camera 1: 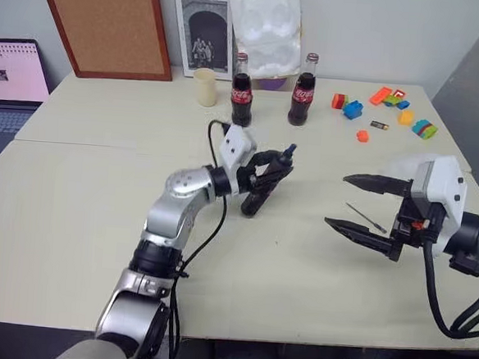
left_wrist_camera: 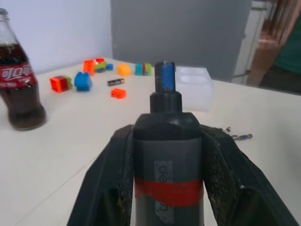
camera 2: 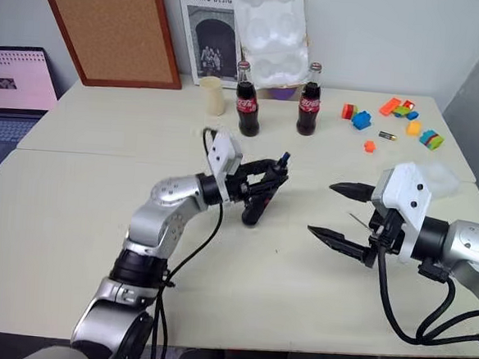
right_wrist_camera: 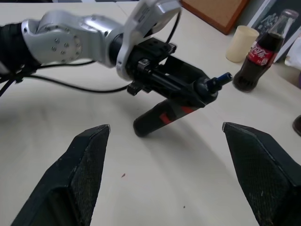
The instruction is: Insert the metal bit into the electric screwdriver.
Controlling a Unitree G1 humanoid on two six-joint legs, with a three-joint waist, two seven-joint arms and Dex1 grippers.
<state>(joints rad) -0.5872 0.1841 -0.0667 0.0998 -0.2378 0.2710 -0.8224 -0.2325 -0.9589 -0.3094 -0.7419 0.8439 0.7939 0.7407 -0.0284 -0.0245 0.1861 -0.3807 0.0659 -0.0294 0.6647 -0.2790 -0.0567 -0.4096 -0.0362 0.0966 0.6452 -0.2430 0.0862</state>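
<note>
Mid-table, the left pincer (camera 1: 271, 175) clenches the screwdriver (camera 1: 264, 187), tip raised rightward to receive the bit (camera 1: 365, 217) (lying between the right pincer's (camera 1: 361, 206) spread, empty fingers).

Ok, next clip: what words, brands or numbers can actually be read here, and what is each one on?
"GRAPHIC DESIGN", last letter cut off by the white tray in front: the poster against the wall.
Coca-Cola script, white on red: the labels of both cola bottles.
Grey lettering on the electric screwdriver above its red band: blurred, only "de" readable.
Laptop screen: too small to read.
Battery print: too small to read.
</note>
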